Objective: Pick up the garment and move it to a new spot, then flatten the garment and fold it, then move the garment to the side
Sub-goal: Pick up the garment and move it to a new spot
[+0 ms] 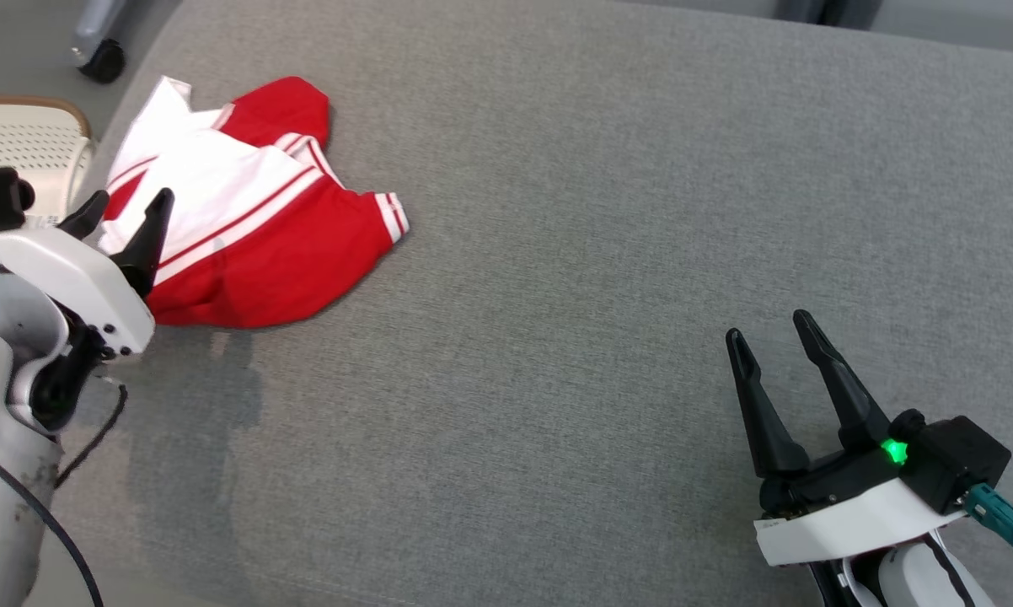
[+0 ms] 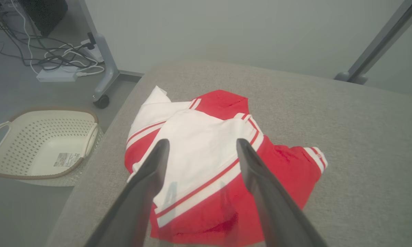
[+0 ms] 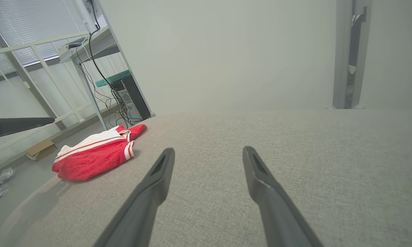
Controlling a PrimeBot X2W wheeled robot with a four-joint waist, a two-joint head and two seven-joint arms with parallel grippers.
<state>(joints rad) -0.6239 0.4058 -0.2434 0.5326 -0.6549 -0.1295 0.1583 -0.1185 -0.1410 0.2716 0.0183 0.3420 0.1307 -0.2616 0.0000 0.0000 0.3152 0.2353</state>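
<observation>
The garment (image 1: 262, 253) lies crumpled at the far left of the grey fabric surface (image 1: 608, 211), directly ahead of the left claw (image 1: 130, 202), wide open and empty over its near edge; the right claw (image 1: 768, 327), equally spread and empty, is well apart at near right

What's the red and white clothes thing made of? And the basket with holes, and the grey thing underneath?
Red and white garment: soft matte cloth, maybe a knit; it crumples and folds. Basket: probably cream plastic, smooth with neat moulded holes. Grey surface: woven fabric covering, with a fine flecked weave.
</observation>
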